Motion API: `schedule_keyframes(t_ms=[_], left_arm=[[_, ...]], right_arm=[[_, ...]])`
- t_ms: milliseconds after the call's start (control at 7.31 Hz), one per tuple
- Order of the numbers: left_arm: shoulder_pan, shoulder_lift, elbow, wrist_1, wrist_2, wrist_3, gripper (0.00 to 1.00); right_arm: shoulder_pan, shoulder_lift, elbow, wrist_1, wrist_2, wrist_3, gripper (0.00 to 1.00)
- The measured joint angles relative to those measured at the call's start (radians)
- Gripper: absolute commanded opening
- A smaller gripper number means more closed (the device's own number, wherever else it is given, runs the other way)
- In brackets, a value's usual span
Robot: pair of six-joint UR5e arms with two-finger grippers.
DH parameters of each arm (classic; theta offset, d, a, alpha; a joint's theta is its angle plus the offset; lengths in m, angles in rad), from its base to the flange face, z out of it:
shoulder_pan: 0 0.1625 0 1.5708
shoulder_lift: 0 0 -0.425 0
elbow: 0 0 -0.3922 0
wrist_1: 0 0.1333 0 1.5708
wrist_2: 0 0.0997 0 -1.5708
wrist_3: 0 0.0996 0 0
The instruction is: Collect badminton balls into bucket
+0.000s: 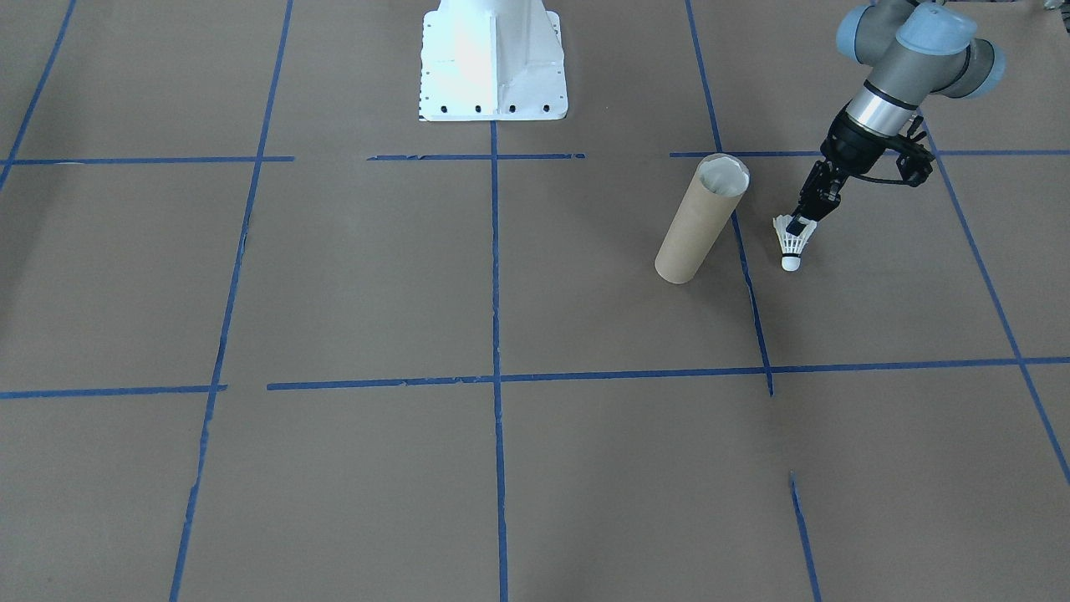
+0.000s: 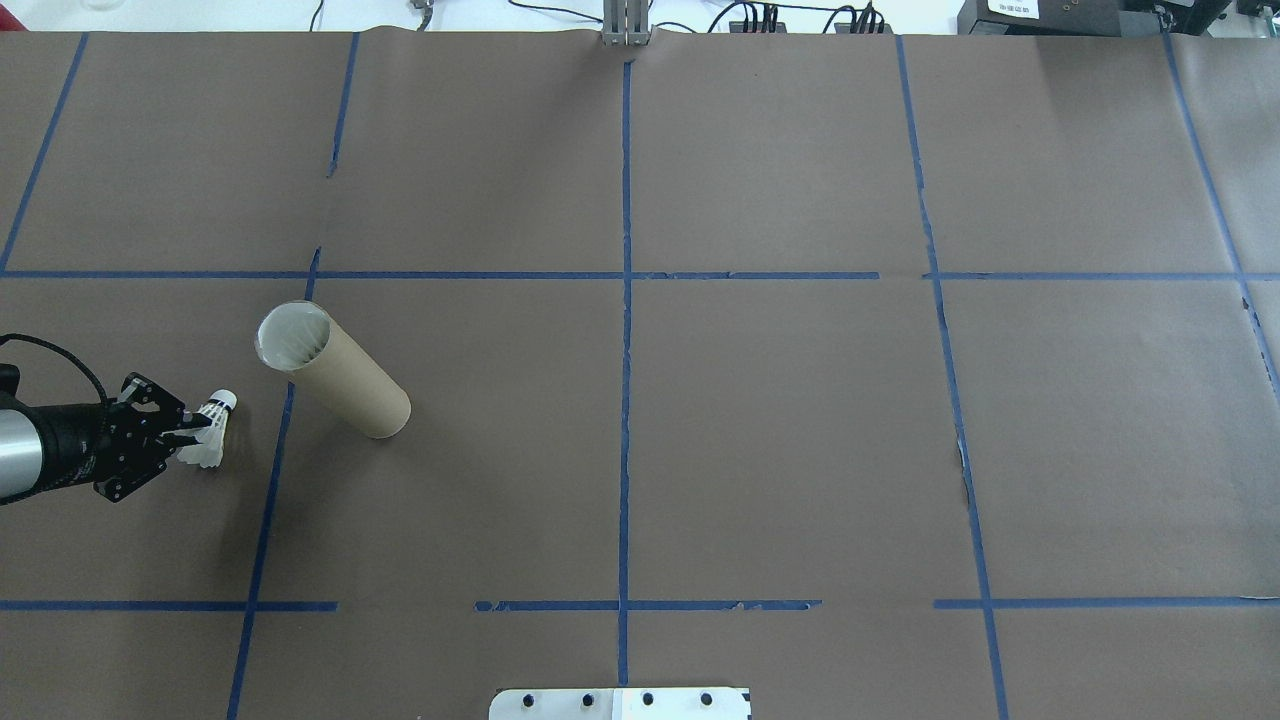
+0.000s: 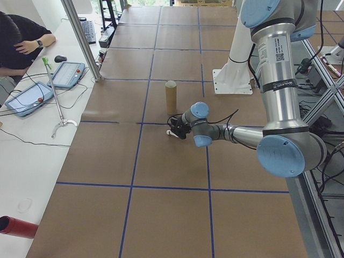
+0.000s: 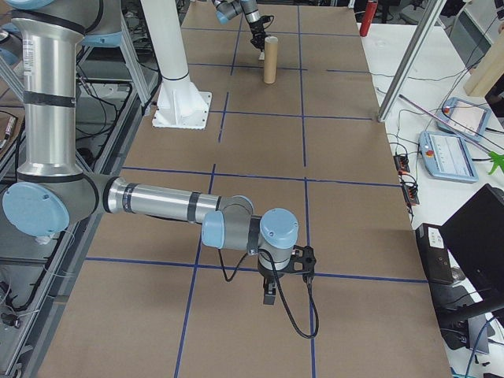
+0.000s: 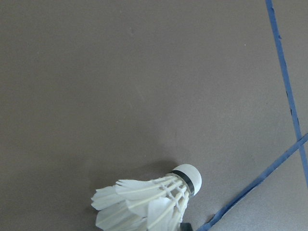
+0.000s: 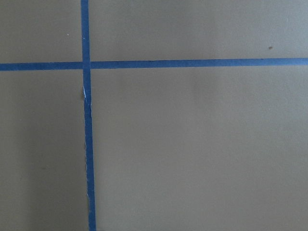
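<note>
Shuttlecock (image 1: 792, 243) feathers sit between the fingers of the left gripper (image 1: 804, 222), which are pinched on the white skirt. The little white ball end points away from the gripper, and a thin dark band runs around it. In the left wrist view the shuttlecock (image 5: 149, 202) shows at the bottom, with a soft shadow on the brown paper under it. I cannot tell if the tip touches the table (image 1: 535, 485) or hangs just above it.

Just beside the shuttlecock stands the bucket (image 1: 700, 219), a tall brown cardboard tube. It stands upright with its open top up, and the inside looks pale. In the overhead view the bucket (image 2: 331, 369) is near the left gripper (image 2: 190, 430), with 1 blue tape line (image 2: 268, 490) running between them. The shuttlecock (image 2: 210, 431) is outside the bucket, apart from it.

Brown paper covers the table, and blue tape lines split it into big squares. The white robot base (image 1: 491, 60) sits at the table's edge.

Far down the table, the right gripper (image 4: 268, 296) points down at the paper, well above it. It shows only from the side, so I cannot tell if its fingers are apart or together. Its wrist camera sees only brown paper and 2 crossing tape lines (image 6: 86, 65).

At a white side desk (image 3: 32, 134) sits a person (image 3: 19, 40), with 2 tablets (image 3: 45, 86) lying on it.
</note>
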Motion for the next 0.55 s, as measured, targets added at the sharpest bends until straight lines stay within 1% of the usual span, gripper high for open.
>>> schedule_keyframes(t_ms=[137,274,547], left_arm=[[-0.003,0.005,-0.006,0.0,0.0,0.001,0.15],[-0.006,0.007,-0.011,0.0,0.0,0.001,0.0],[-0.01,0.009,-0.017,0.0,-0.002,0.005,0.0]], right_arm=[[0.0,0.0,0.0,0.0,0.0,0.0,1.0],[0.0,0.0,0.0,0.0,0.0,0.0,1.0],[0.0,0.0,0.0,0.0,0.0,0.0,1.0]])
